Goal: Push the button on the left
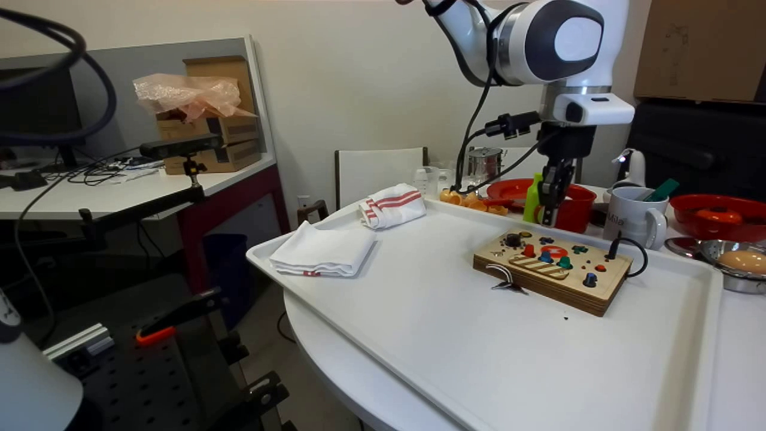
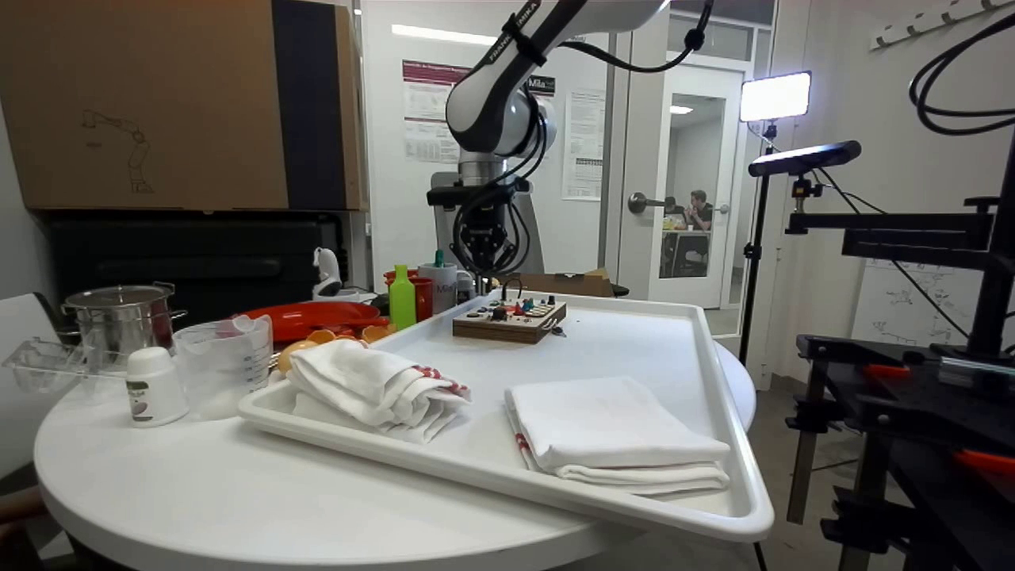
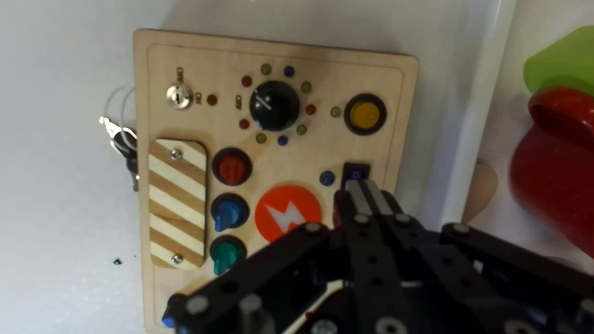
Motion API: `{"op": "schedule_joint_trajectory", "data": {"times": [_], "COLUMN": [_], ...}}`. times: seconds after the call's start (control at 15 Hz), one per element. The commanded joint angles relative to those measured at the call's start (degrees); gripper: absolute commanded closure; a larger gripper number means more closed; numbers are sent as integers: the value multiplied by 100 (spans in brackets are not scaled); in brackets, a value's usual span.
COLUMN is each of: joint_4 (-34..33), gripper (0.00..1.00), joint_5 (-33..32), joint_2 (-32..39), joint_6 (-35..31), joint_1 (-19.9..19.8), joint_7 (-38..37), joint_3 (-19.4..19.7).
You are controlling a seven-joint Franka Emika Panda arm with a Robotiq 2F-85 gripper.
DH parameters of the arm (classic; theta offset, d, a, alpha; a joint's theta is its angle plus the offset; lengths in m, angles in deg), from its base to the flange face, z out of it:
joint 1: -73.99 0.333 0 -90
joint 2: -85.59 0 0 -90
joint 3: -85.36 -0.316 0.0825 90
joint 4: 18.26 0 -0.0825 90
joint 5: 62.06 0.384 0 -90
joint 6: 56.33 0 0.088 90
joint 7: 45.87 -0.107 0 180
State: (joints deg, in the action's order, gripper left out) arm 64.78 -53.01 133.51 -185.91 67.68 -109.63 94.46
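In an exterior view, a pale wall rises behind the tool. Below it, a rounded white bench carries a white tray, where a wooden board lies under the tool. The tool hovers, fingers pressed together, gripping nothing; the yellow button is near the fingers, apart from them.

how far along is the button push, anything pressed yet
Done: the shut jaws appear to be above the wooden button board. In hand: apparently the aim, as their tips overlap the rocker switch in the wrist view. Left: likely the press itself; nothing touches the yellow button. I can't tell which button counts as left, nor whether the switch is pressed.
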Motion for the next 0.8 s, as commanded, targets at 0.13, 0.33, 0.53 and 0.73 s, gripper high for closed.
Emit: {"op": "schedule_joint_trajectory", "data": {"times": [0.13, 0.33, 0.53, 0.73], "joint_4": [-76, -79, -101, -112], "gripper": [100, 100, 100, 100], "joint_5": [-33, 25, 32, 28], "joint_2": [46, 66, 93, 118], "joint_6": [168, 139, 132, 130], "joint_1": [85, 48, 44, 48], "joint_7": [-79, -39, -33, -33], "joint_3": [107, 64, 56, 56]}}
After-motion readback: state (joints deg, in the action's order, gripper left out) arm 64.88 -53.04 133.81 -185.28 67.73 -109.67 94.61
